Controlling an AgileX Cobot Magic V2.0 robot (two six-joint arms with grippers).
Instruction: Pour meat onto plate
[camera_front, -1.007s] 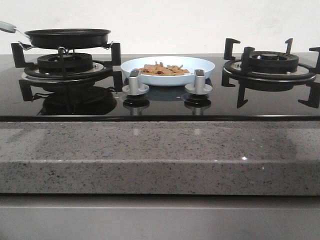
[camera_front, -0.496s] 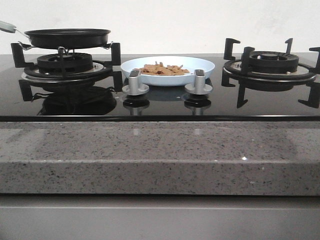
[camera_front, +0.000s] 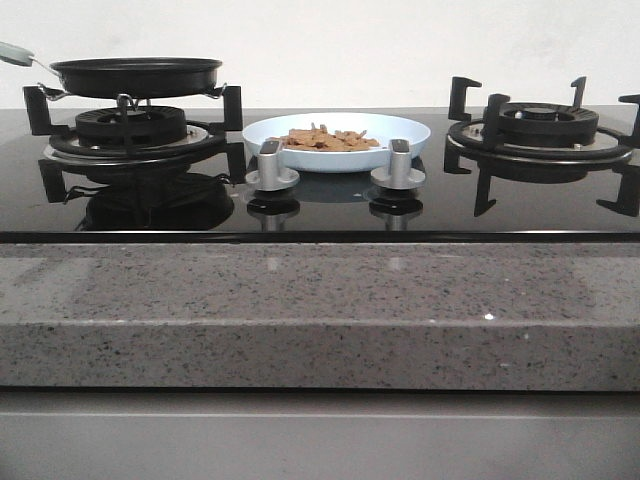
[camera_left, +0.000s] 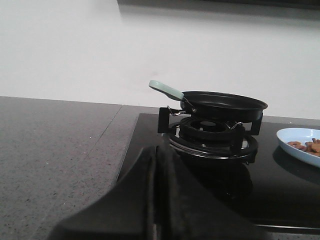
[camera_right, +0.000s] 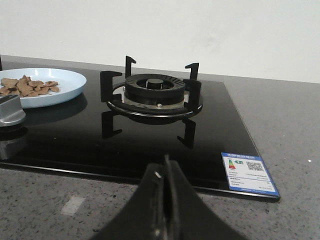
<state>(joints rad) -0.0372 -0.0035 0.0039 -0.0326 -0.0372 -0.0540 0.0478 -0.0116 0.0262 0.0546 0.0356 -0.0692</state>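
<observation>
Meat (camera_front: 330, 140) inside plate (camera_front: 400, 150) rim (seemingly centred)

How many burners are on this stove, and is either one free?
2. The left burner carries the black pan; the right burner is bare. The plate with meat sits between them, behind the two knobs. None seems hidden.

Nothing on the stove has moved: the whole front view merely sits a touch further right than before.

Pan handle (camera_front: 14, 52) and plate (camera_left: 301, 145) cropped by frame edges
</observation>
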